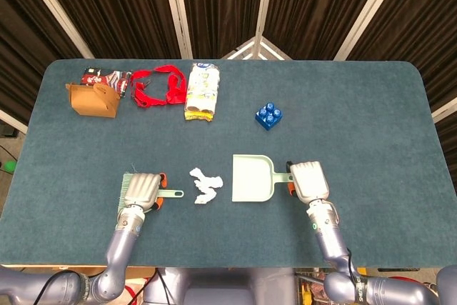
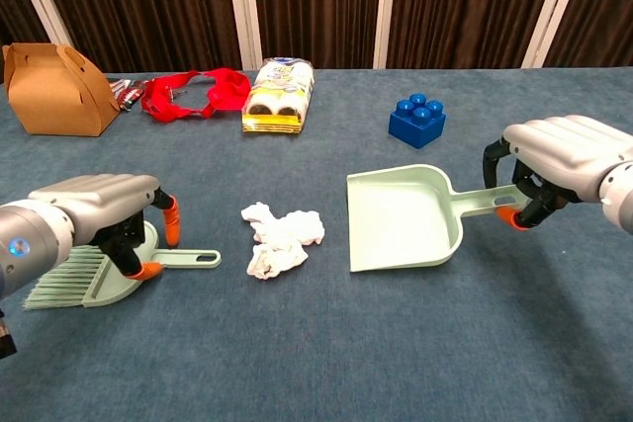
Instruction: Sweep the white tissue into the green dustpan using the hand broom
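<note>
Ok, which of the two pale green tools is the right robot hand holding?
The dustpan, gripped by its handle in the right robot hand. The hand broom lies under the left robot hand.

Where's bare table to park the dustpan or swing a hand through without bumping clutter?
Free: the whole stretch right of the blue block and right hand, and the near strip in front of the tissue and dustpan. Crowded: the far-left corner, with box, red strap and roll pack.

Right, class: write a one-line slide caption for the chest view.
Left hand closing over the hand broom, right hand holding the green dustpan, white tissue between them.
</note>
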Tool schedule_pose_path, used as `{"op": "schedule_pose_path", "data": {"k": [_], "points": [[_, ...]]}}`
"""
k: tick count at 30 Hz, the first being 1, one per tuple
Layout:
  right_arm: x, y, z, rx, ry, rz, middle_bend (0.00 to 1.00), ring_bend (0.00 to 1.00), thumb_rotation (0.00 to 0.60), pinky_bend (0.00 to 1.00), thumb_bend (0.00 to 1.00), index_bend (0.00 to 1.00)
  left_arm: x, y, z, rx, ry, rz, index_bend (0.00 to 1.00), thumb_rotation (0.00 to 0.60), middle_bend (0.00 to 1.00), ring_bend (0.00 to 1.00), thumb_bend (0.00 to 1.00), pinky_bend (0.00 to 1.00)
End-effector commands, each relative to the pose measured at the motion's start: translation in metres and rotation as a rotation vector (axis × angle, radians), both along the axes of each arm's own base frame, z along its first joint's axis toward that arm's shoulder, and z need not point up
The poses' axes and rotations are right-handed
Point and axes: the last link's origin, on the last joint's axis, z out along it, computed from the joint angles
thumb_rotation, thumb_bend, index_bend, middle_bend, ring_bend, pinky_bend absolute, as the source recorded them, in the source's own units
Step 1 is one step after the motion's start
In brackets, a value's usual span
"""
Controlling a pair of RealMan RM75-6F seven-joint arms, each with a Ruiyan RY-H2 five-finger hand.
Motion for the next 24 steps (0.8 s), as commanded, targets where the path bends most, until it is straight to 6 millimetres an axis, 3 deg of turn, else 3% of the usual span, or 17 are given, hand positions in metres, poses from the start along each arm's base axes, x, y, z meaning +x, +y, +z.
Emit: {"op": "schedule_pose_path", "data": {"k": [1, 7, 12, 15, 24], "points": [[-0.001, 0.000, 0.000, 0.000, 0.002, 0.000, 0.89, 0.87, 0.600, 0.90, 0.50, 0.65, 0.000, 0.000, -0.003, -0.007, 0.003, 0.005, 0.43, 0.600, 1.00, 1.00, 0.44, 1.00], [-0.004, 0.000, 0.002, -0.003, 0.005, -0.008, 0.89, 0.87, 0.600, 0.90, 0.50, 0.65, 0.002, -0.002, -0.009, -0.018, -0.001, 0.001, 0.46, 0.600, 1.00, 1.00, 0.47, 1.00], [-0.006, 0.000, 0.004, -0.003, 0.003, -0.008, 0.89, 0.87, 0.600, 0.90, 0.50, 0.65, 0.006, -0.001, -0.007, 0.012, -0.043, -0.008, 0.67, 0.600, 1.00, 1.00, 0.56, 1.00], [0.000, -0.001, 0.001, -0.001, 0.004, -0.001, 0.89, 0.87, 0.600, 0.90, 0.50, 0.65, 0.008, 0.001, -0.004, 0.035, -0.072, -0.017, 0.74, 0.600, 1.00, 1.00, 0.60, 1.00], [0.007, -0.001, 0.006, -0.008, 0.050, 0.047, 0.89, 0.87, 0.600, 0.90, 0.50, 0.65, 0.028, 0.010, 0.009, 0.097, -0.235, -0.040, 0.79, 0.600, 1.00, 1.00, 0.65, 1.00]]}}
